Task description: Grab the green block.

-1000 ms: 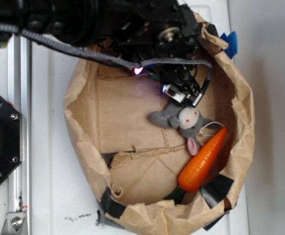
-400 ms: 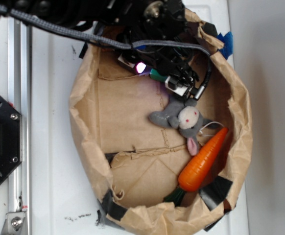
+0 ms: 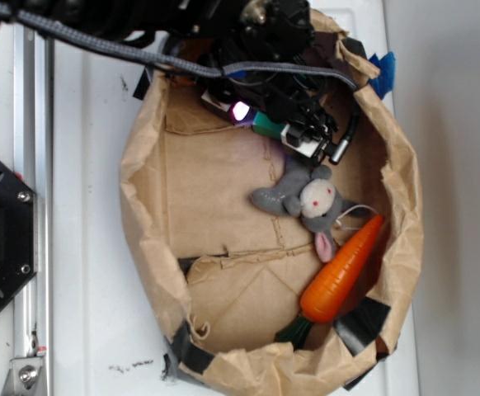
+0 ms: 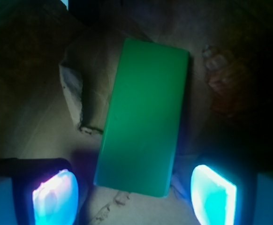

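Quick count of what's in here: one green block, one orange toy carrot, one little grey plush bunny, all sitting in one crumpled brown paper bag. Up top there's one robot arm with one pincer, and its two pads are glowing.

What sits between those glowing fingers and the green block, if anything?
Nothing visible does. In the wrist view the green block lies on bare brown paper between the open gripper, its fingers either side of its near end. The plush bunny sits off to one side.
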`<state>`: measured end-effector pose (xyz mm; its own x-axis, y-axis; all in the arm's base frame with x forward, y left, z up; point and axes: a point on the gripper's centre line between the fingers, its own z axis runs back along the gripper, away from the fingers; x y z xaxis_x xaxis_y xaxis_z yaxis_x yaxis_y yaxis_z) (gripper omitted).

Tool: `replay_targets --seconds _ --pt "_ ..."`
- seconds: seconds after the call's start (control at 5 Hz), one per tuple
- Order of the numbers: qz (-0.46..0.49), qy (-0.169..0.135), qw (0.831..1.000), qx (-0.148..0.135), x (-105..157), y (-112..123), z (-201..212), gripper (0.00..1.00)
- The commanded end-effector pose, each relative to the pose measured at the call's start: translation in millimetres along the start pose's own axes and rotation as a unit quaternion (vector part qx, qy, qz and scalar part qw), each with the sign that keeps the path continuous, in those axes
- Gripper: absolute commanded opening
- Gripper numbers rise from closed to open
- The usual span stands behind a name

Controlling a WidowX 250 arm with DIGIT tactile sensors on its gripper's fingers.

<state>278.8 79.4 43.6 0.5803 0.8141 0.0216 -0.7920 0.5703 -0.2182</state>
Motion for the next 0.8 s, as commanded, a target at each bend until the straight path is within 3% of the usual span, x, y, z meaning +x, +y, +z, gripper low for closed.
replay_targets --seconds 0.0,0.6 --pt "0.005 -0.029 1.0 -0.007 21 -4 6 1.0" --pt "-0.047 -0.025 0.998 0.026 20 -11 -5 1.0"
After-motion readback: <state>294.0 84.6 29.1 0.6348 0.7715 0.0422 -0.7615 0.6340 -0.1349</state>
